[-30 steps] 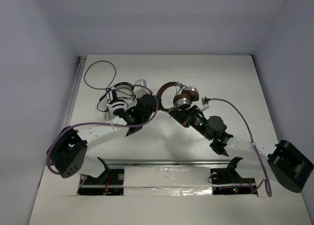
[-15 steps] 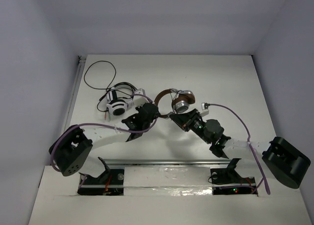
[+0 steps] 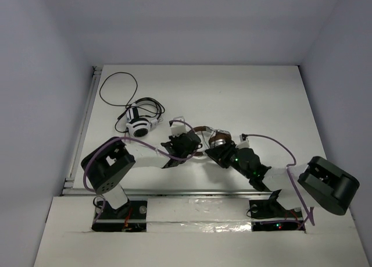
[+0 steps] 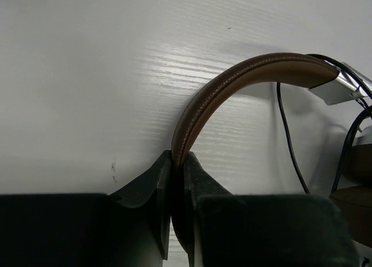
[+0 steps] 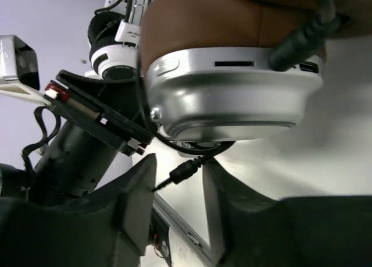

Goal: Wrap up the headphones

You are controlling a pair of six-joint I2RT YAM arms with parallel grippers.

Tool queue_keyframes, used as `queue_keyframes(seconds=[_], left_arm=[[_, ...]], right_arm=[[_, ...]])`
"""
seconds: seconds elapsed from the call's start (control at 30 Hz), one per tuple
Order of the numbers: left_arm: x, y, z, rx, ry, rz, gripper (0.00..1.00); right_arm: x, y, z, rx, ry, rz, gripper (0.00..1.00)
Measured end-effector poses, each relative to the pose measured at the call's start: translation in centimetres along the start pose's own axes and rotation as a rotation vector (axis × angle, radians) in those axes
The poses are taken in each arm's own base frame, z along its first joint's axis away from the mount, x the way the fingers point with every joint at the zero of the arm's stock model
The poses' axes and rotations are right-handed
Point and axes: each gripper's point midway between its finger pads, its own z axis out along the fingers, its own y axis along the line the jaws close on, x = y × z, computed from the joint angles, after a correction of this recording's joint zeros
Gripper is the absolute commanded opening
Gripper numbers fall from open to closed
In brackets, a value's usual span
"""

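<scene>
Left gripper [image 4: 177, 162] clenched on the headphones [image 4: 232, 84] headband, which rises from the jaws, likely anchoring it for wrapping. Right gripper [image 5: 179, 182] jaws straddle the cable plug [image 5: 185, 173], cup just above; can't tell if gripped.

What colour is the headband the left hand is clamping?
It's a brown leather-like headband, stitched along the edge; clearest in left wrist view.

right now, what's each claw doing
left claw: closed on the headphones headband
right claw: jaws apart, cable plug between them; grip cannot be told
</scene>
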Motion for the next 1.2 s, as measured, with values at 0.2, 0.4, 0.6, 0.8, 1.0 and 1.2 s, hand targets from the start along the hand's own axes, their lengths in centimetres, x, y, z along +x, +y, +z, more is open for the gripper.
queue_keyframes(seconds=[0.2, 0.4, 0.6, 0.8, 1.0, 1.2], left_arm=[[-0.2, -0.4, 0.1, -0.002, -0.002, 0.003, 0.0], [0.1, -0.4, 0.2, -0.012, 0.008, 0.048, 0.0], [0.7, -0.3, 0.3, -0.027, 0.028, 0.092, 0.0], [0.0, -0.5, 0.4, -0.039, 0.016, 0.11, 0.08], [-1.2, -0.9, 0.2, -0.041, -0.016, 0.135, 0.45], [-5.4, -2.1, -2.5, 0.018, -0.099, 0.096, 0.68]], right_arm=[[-2.3, 4.0, -0.4, -0.039, -0.078, -0.092, 0.65], [-7.0, 10.4, -2.0, -0.107, -0.268, -0.198, 0.69], [-10.3, 13.2, -4.5, -0.098, -0.401, -0.288, 0.66], [-12.5, 13.3, -7.0, -0.038, -0.486, -0.383, 0.29], [-14.8, 15.2, -10.6, -0.033, -0.57, -0.447, 0.23], [-17.3, 17.6, -15.3, -0.044, -0.665, -0.479, 0.67]])
